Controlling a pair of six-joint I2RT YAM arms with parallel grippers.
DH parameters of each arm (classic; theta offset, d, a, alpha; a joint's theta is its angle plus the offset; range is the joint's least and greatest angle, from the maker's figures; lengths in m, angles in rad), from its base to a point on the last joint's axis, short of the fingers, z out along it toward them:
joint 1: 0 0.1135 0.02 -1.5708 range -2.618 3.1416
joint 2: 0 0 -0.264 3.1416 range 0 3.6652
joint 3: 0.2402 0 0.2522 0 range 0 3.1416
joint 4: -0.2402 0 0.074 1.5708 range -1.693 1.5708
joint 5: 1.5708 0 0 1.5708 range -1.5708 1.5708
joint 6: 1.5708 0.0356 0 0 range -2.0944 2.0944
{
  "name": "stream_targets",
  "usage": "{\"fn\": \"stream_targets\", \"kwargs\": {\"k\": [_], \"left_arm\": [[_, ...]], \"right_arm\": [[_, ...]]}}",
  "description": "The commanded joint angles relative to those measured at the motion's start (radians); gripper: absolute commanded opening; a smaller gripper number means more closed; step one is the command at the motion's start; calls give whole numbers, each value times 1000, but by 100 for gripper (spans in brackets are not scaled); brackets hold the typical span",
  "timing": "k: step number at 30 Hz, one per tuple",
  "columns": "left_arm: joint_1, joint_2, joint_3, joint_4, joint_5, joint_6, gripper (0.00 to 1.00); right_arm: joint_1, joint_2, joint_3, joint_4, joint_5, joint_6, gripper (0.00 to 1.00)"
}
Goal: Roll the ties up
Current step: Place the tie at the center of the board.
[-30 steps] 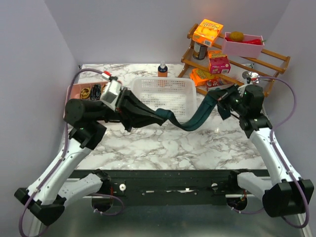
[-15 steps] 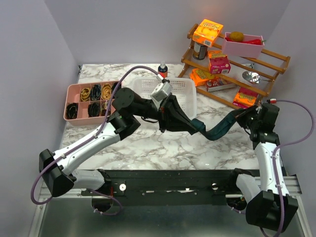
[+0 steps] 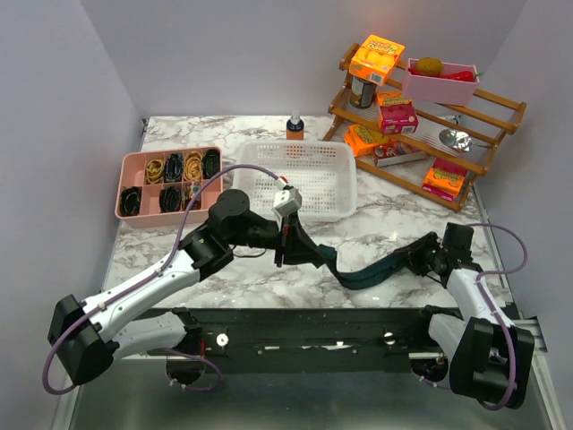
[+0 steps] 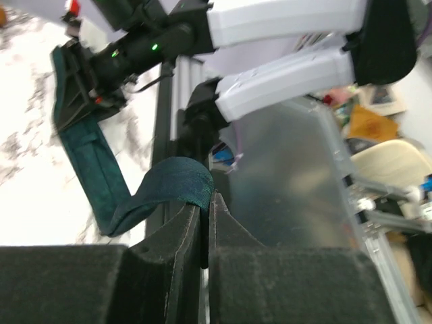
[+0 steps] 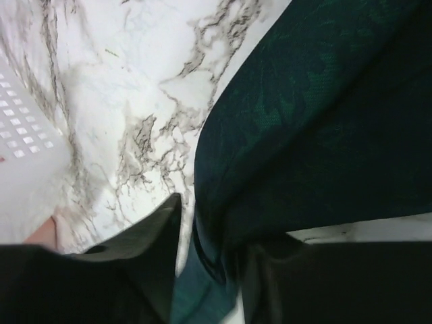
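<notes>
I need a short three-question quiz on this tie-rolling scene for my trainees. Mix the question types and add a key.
1. True or false: the tie lies inside the basket.
2. Which of the left hand and right hand grips the tie? A left only; B right only; C both.
3. Fill in: in the top view, the pink tray sits to the ___ of the basket.
Key: 1 false; 2 A; 3 left.

tie matt woven cloth; table glossy marble; basket white plastic
</notes>
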Motion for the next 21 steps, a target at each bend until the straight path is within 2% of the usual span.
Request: {"fn": "stream_targets", "kwargs": {"k": [1,2,3,5,6,9,11,21], "left_arm": [[5,-99,-6,-292,-90,205,0],[7,-105,-7,-319,-102,222,0],[7,-117,-7,-343,-109,256,0],[11,-119,-3,-415,-131,284,0],[13,-113,0,-435,-146,304,0],[24,-93,14,-508,-172,331,0],[31,-82,17,-541,-218,339,0],[134,-51,40,-745,-261,390,0]], "right_arm": [[-6,3,-7,45,-31,-43,57],[-6,7,-7,45,-30,-44,57],[-6,13,-4,42,-31,-47,64],[-6,33,-1,41,-75,-57,67],[-6,39,-1,36,-91,-57,72],[-6,56,0,15,-135,-73,75],[-6,58,8,-8,-161,-110,85],[-6,-42,59,-228,-238,-205,87]]}}
